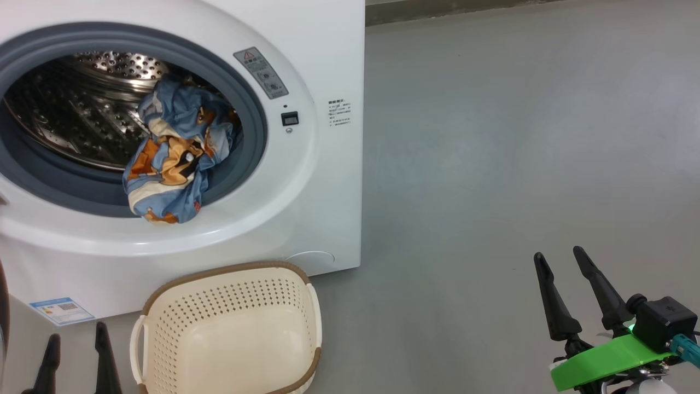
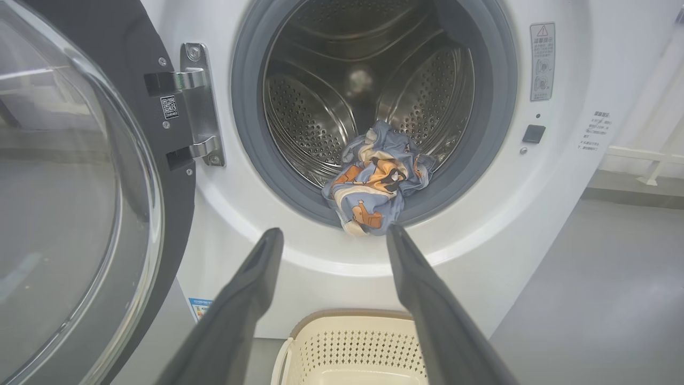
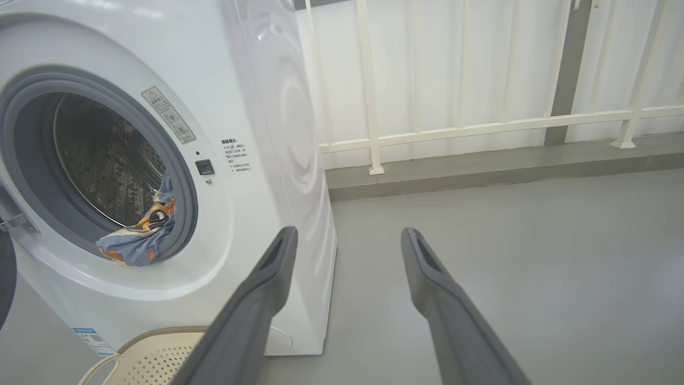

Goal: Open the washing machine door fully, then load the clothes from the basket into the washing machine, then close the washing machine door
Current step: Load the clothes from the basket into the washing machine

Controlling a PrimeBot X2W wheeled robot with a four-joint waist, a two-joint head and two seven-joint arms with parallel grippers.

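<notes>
The washing machine (image 1: 328,54) carries a grey warning sticker (image 1: 261,72) with a red triangle, a block of print (image 1: 339,113) too small to read, and a blue label (image 1: 61,310) at its lower left corner. The washing machine door (image 2: 80,187) stands swung open on the left, with a QR sticker (image 2: 169,107) by the hinge. The clothes (image 1: 175,158) lie at the drum mouth's lower right, their long axis running down and outward over the gasket lip. The basket (image 1: 229,269) sits on the floor just before the machine. The left gripper (image 1: 77,361) and right gripper (image 1: 559,255) are both spread wide, holding nothing.

Grey floor (image 1: 519,137); white railing (image 3: 481,128); pale curtain (image 3: 454,64), perhaps.
</notes>
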